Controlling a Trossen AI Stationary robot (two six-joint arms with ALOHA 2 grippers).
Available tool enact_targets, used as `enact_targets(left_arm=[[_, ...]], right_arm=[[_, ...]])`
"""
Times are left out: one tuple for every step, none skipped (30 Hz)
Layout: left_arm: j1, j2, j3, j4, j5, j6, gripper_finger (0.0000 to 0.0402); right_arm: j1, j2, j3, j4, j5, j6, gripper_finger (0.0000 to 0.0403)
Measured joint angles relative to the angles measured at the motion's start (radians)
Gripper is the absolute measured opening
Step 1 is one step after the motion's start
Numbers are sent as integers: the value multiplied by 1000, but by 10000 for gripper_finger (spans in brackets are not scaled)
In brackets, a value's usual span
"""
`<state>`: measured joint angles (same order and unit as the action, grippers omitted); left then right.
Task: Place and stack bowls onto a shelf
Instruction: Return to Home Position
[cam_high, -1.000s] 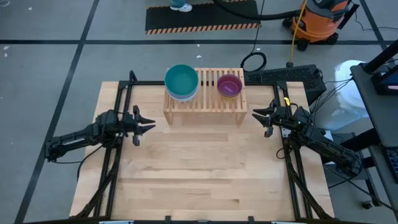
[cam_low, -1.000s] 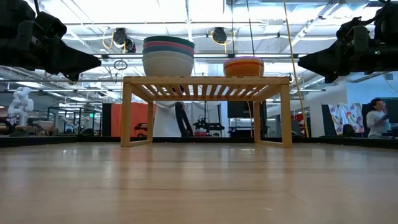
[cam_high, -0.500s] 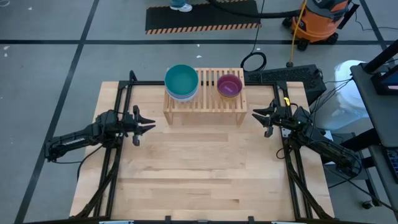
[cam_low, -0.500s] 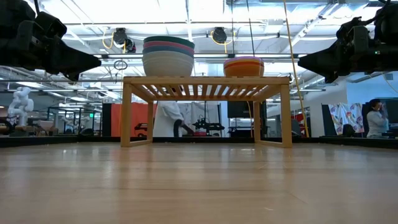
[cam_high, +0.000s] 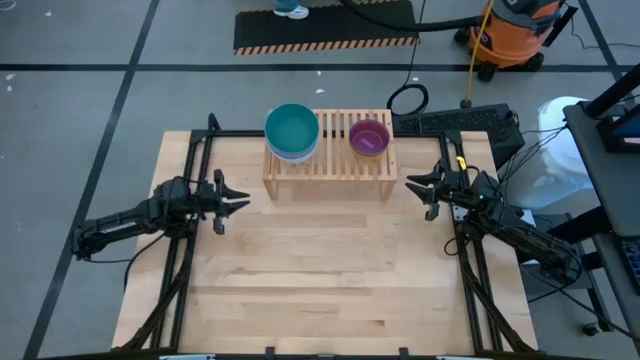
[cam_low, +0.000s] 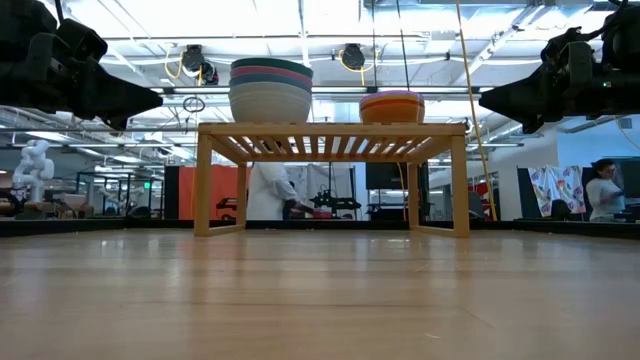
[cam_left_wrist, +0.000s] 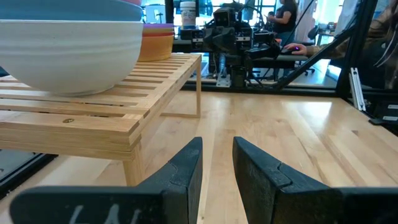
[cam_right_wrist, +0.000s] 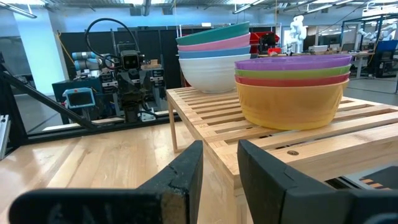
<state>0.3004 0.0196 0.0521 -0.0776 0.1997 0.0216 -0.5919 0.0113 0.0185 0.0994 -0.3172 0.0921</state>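
Now the shelf (cam_high: 335, 140) is standing at the upper middle of the high view, along the upper edge of the table (cam_high: 320, 280). Two stacks of bowls are sitting apart on its slatted top. The teal-topped stack (cam_high: 292, 128) is resting on the shelf's left end, with white, blue and pink bowls showing beneath the teal one in the right wrist view. The purple-topped stack (cam_high: 369, 137) is resting toward the right end, over yellow, red and green bowls. The left gripper (cam_high: 240, 203) is hovering at middle left, near the shelf's left leg, its fingers narrowly parted and gripping nothing. The right gripper (cam_high: 412, 186) is hovering at middle right, beside the right leg, likewise narrowly parted and empty.
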Motion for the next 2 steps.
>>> enact_targets(left_arm=[[0,0,0,0,0,0,95],[0,0,0,0,0,0,95]], right_arm=[[0,0,0,0,0,0,93],[0,0,0,0,0,0,93]])
